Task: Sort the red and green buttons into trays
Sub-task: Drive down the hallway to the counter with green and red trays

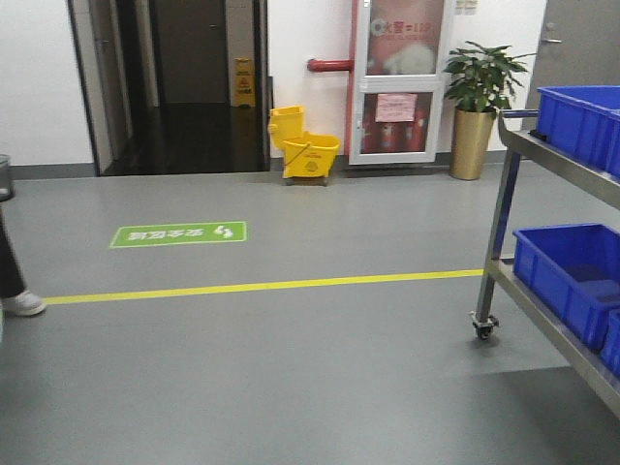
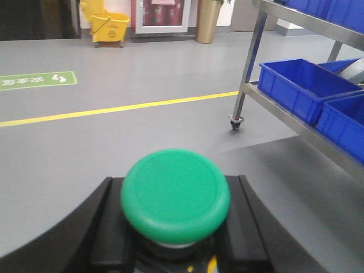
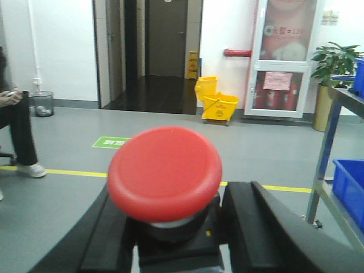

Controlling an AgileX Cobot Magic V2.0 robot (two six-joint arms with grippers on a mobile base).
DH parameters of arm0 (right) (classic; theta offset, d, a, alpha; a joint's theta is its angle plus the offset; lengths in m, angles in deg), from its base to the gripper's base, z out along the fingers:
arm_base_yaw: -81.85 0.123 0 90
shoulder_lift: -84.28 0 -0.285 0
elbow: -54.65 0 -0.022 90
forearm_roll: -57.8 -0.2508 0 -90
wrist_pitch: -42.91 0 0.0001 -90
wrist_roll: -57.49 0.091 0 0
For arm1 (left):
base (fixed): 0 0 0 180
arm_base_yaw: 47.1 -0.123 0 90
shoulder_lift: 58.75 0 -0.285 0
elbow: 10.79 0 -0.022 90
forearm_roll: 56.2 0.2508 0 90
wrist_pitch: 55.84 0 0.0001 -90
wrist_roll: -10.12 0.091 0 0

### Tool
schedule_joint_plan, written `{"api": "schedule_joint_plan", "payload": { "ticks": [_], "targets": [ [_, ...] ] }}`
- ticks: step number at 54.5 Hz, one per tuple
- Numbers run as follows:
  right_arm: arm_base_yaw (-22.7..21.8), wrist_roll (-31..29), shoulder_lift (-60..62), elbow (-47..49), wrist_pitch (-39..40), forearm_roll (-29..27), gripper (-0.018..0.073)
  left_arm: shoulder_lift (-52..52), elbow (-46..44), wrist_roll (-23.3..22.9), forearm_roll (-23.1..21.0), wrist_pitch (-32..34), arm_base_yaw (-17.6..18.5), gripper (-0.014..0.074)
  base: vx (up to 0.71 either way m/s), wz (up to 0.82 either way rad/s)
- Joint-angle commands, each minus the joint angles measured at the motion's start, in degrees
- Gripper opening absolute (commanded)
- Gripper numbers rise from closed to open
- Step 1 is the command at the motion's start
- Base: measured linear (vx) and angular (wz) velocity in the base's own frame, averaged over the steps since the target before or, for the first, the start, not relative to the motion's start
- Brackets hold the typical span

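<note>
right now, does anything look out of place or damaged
Nothing stands out. The green button sits upright in the left pincer, and the red button sits upright in the right pincer. Both caps look whole, and nothing is spilled on the floor.

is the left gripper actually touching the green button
Touching. The left wrist view shows the green button held above the floor, its dark base clamped between the fingers of the left gripper.
</note>
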Motion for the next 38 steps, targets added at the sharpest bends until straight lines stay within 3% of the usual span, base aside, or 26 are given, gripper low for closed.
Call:
{"api": "schedule_joint_plan", "payload": {
  "ticks": [1, 38],
  "targets": [
    [0.0, -0.1, -0.6, 2.0, 3.5, 1.2, -0.0010, 0.2, -1.8, -0.1, 0.1, 4.6, 0.3, 0.0000, 0.59, -0.28],
    [0.0, -0.1, -0.6, 2.0, 3.5, 1.2, -0.0010, 0.3, -1.8, -0.1, 0.1, 4.6, 0.3, 0.0000, 0.54, -0.31]
  ]
}}
